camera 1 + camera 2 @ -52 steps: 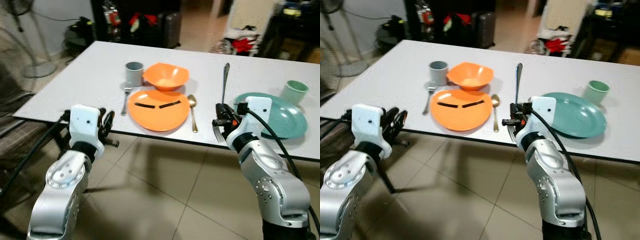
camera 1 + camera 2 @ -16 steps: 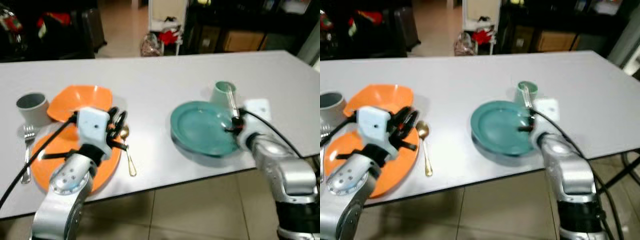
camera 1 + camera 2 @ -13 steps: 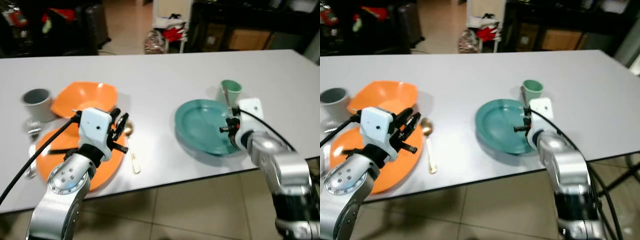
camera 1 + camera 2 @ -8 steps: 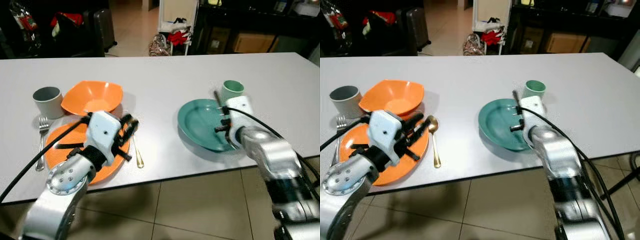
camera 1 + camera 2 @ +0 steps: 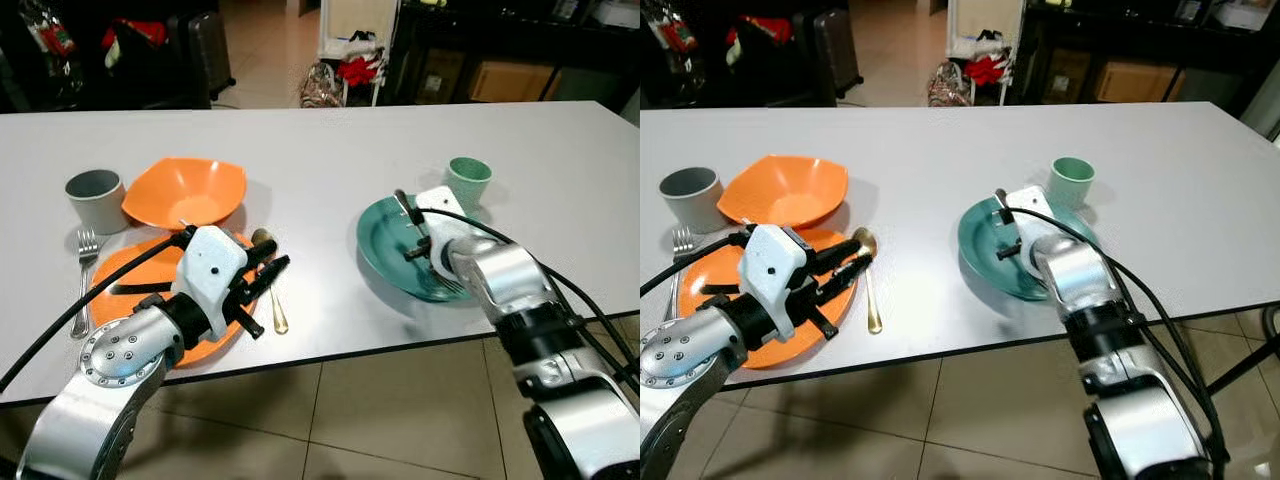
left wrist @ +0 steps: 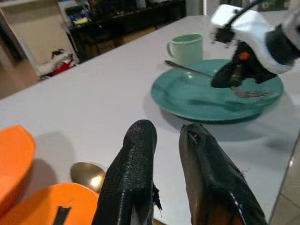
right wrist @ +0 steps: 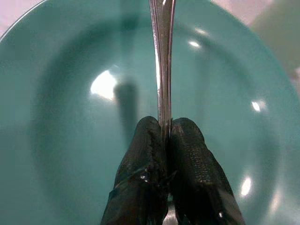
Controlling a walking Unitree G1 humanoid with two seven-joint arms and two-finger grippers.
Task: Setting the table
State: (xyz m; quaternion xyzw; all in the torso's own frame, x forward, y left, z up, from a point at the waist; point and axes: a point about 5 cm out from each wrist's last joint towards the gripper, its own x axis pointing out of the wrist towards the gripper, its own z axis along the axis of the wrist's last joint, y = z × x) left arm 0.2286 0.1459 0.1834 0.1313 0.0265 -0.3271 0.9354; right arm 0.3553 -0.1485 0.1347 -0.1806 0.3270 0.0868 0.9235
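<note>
Clamping a fork (image 7: 161, 56) by its handle, the right pincer (image 7: 165, 140) is hovering low over the teal plate (image 5: 385, 245), with both fingers pressed tight against the thin metal. From the left wrist view the fork is lying nearly flat above the plate, tines (image 6: 251, 93) toward the near rim and handle end pointing toward the green cup (image 5: 468, 181), which is standing just behind the plate.

The left pincer (image 6: 166, 154) is holding nothing, its fingers slightly apart, and is hanging over the near edge of the orange plate (image 5: 120, 285), well to the left of the teal plate. Beside the orange plate a gold spoon (image 5: 270, 290) is lying on the white surface (image 5: 320, 150); an orange bowl (image 5: 185, 192) and a grey cup (image 5: 93, 198) are sitting behind it, and another fork (image 5: 83, 275) is lying on its far side.

That setting suggests the held fork belongs on the surface beside the teal plate, not on it. Releasing now would probably leave it in the dish. The grip is narrow on a slick handle, so the fork could swivel or slip during the move. Carrying it so low risks the tines catching the rim and nudging the plate toward the nearby surface edge, and a backward swing could knock the green cup.
</note>
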